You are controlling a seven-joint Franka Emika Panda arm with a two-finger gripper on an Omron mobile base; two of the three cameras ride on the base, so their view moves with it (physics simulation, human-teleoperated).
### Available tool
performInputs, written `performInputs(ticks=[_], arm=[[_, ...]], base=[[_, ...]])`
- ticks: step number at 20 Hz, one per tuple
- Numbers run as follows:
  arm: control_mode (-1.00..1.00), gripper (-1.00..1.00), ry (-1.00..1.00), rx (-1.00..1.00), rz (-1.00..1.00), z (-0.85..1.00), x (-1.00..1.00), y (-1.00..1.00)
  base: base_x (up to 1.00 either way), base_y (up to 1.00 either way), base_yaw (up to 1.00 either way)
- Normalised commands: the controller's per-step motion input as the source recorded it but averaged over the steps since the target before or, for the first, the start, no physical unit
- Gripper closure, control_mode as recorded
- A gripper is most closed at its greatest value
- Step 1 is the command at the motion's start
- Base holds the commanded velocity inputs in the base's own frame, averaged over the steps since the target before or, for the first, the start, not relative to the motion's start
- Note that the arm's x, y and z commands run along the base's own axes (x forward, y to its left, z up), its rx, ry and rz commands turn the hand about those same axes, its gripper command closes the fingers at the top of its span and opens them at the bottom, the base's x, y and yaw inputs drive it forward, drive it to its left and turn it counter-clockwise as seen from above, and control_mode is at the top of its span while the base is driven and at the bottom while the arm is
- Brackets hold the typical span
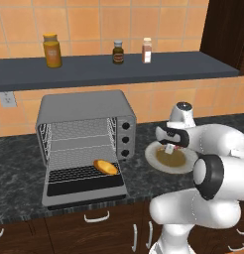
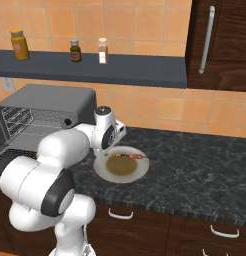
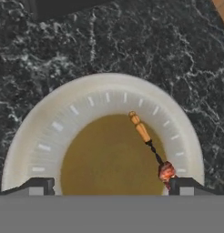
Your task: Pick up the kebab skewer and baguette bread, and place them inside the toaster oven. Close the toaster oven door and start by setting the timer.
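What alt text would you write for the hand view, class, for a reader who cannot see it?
A kebab skewer lies on a white plate with a brown centre, seen from above on a dark marble counter. The open gripper hovers over the plate, fingertips spread wide at the bottom edge.

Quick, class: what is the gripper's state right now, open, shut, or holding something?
Gripper: open, holding nothing, fingertips spread wide above the plate; the kebab skewer lies on the plate near one fingertip.

Orange tiled wall [image 1: 94, 25], dark shelf [image 1: 119, 69]
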Motion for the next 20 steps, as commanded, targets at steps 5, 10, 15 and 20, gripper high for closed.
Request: performInputs(ticks=[5,10,15,20], arm=[[-1.0,-1.0,0.01,-0.08,0.04,-0.21,0.2,-0.01],[-1.0,-1.0,0.01,0.0,0.01,-0.32,0.04,-0.05],[-1.0,-1.0,0.03,0.0,0.0,-0.26,0.29,0.0],[-1.0,-1.0,0.08,0.0,0.0,-0.27,0.31,0.0]], base=[[0.0,0.0,0.0],[0.0,0.0,0.0],[0.0,0.0,0.0],[0.0,0.0,0.0]])
